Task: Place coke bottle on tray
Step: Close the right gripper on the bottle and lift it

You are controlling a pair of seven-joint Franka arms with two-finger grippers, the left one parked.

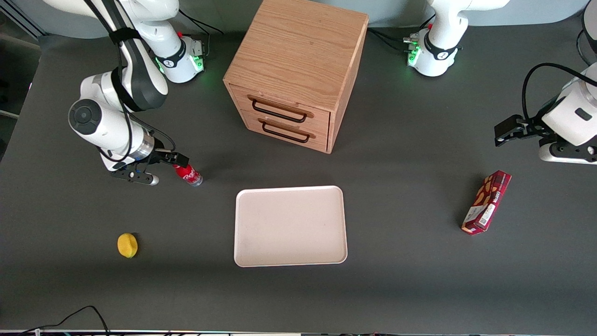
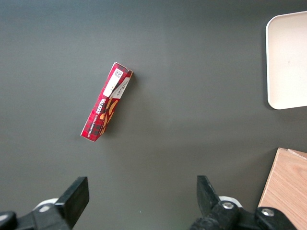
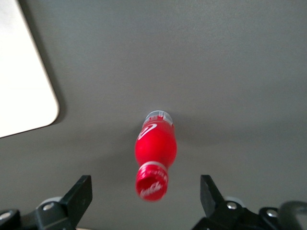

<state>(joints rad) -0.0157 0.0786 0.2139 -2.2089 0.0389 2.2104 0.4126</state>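
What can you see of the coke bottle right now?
The coke bottle is small, red and plastic-looking, with a red cap, white script and a clear base. It stands on the dark table, off the tray, toward the working arm's end. The gripper is open above it, a finger on either side, not touching.

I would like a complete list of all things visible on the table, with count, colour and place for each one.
coke bottle: one, red with red cap, standing on the table toward the working arm's end, outside the tray.
tray: one, pale cream-pink, mid-table, in front of the cabinet, nothing on it.
drawer cabinet: one, light wood, two drawers with dark handles, farther from the front camera than the tray.
snack box: one, dark red, lying toward the parked arm's end.
yellow object: one, small and round, nearer the front camera than the bottle.
gripper: one, black fingers, open, around the bottle's cap without gripping it.
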